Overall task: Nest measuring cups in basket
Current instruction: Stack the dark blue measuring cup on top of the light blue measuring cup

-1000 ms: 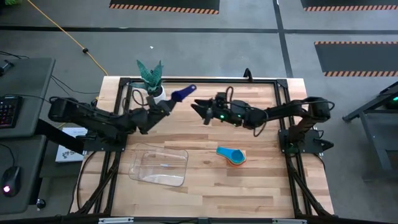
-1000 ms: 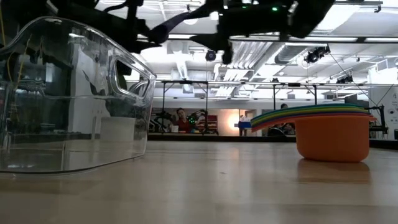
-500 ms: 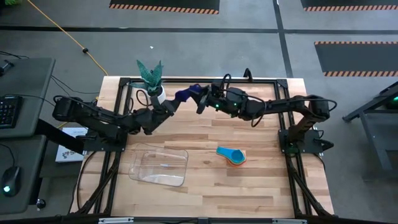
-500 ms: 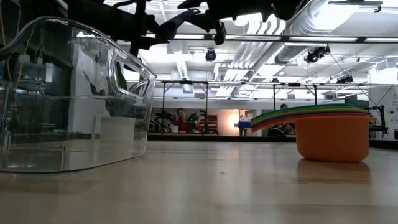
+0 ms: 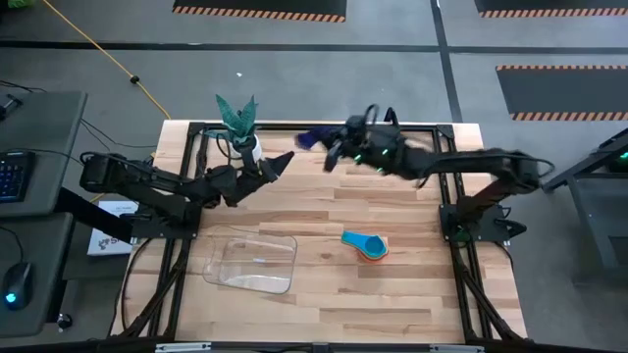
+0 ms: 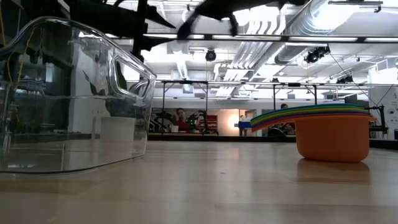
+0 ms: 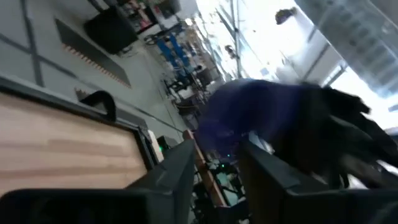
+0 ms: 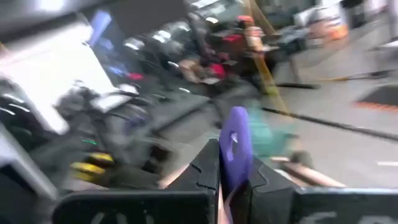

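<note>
the clear rectangular plastic basket [image 5: 251, 261] sits empty near the table's front, and the nested stack of coloured plastic measuring cups [image 5: 366, 245], orange at the bottom and light blue on top, stands on bare wood well to its right, so most of the job remains. the right gripper [image 5: 332, 149] is clamped on the dark blue plastic measuring cup [image 5: 316, 137] by its handle, high over the table's far edge. a second ago the left gripper [image 5: 279, 163] held that cup; it has now let go, fingers parted, and the hand-over is complete.

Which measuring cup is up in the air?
The dark blue cup, pinched by its handle in the right end effector. The other cups sit stacked on the table.
</note>
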`<state>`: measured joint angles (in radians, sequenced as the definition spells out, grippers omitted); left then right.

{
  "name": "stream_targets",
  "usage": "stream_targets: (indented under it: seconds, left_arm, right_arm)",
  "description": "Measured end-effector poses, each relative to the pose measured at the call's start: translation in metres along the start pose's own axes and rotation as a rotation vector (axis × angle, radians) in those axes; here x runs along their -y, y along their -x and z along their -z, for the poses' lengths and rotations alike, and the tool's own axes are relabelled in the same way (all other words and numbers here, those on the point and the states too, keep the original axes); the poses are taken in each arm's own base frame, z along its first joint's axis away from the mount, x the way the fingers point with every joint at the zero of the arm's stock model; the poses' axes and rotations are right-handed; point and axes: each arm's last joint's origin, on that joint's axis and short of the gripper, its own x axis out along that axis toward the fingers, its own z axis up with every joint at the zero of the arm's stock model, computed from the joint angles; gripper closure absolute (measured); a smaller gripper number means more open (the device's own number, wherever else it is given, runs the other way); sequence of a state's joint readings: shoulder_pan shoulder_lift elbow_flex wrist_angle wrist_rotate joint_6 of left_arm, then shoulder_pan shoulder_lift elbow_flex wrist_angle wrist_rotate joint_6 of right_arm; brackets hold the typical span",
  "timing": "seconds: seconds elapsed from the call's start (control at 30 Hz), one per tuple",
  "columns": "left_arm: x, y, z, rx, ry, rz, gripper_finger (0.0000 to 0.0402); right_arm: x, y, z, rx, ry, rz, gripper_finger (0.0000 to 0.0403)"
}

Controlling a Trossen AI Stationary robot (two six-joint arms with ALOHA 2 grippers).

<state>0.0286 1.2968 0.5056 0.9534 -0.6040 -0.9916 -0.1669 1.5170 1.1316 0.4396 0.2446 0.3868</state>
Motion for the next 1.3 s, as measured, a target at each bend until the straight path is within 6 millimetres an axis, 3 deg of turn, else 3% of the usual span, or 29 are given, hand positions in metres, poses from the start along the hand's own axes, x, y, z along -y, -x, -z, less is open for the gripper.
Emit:
stream_targets:
  seconds: [0.17,0.27,0.47,0.6,0.7,0.83,1.07,1.3]
  left_arm:
    - [0.003,0.001,-0.015,-0.036,-0.11,0.029,0.0226]
    - [0.005,0.004,-0.021,-0.074,-0.173,0.035,0.0203]
    - [0.011,0.011,-0.028,-0.146,-0.263,0.091,0.0192]
    - [0.013,0.012,-0.028,-0.167,-0.261,0.12,0.0191]
    - [0.013,0.012,-0.028,-0.167,-0.261,0.121,0.0191]
    - [0.013,0.012,-0.027,-0.169,-0.261,0.121,0.0191]
    - [0.016,0.015,-0.023,-0.192,-0.232,0.137,0.0191]
    - [0.019,0.017,-0.02,-0.205,-0.226,0.149,0.0191]
  right_arm:
    - [0.014,0.048,-0.043,-0.108,0.09,0.109,0.0402]
    - [0.016,0.086,-0.058,-0.219,0.099,0.132,0.0402]
    - [0.005,0.16,-0.043,-0.694,-0.042,0.015,0.0402]
    - [-0.008,0.179,-0.029,-1.01,-0.228,-0.166,0.0402]
    - [-0.018,0.167,-0.014,-1.179,-0.295,-0.335,0.0402]
    - [-0.025,0.132,0.008,-1.351,-0.295,-0.507,0.0403]
    - [-0.02,0.065,0.044,-1.538,-0.124,-0.643,0.0403]
    - [-0.014,0.024,0.08,-1.735,-0.017,-0.76,0.0403]
